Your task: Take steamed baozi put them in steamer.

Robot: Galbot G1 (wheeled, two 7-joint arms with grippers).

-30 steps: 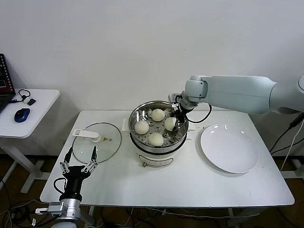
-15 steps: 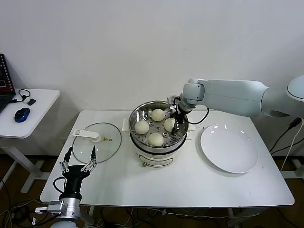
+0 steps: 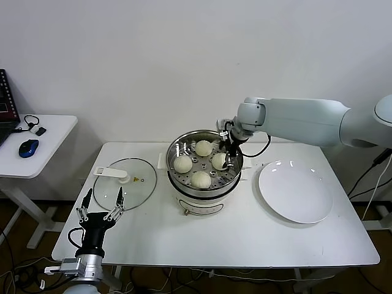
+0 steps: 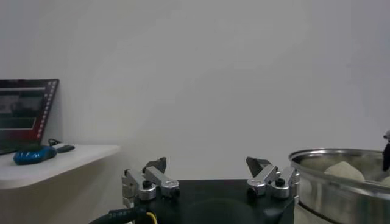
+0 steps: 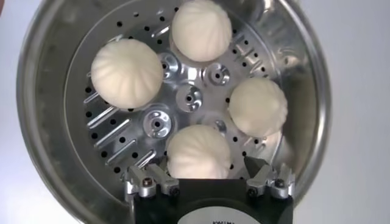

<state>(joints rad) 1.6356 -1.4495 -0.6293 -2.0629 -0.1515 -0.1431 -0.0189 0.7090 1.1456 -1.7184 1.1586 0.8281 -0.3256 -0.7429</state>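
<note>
Now you have the white counter (image 3: 245, 239) carrying the steamer (image 3: 204, 173), all four buns (image 5: 198, 152) sitting on its perforated tray, your right end effector (image 5: 208, 178) spread open just above them, the left end effector (image 3: 101, 205) open, held raised.

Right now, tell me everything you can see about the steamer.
The steamer is a round shiny steel pot on a white base, standing upright on the white table between the glass lid and the white plate. It is uncovered. Inside lies a perforated steel tray with raised round bosses, carrying all four baozi, set apart from one another. The right claw hangs open just above the bun at the pot's right side; the left claw waits open at the table's near-left edge.
</note>
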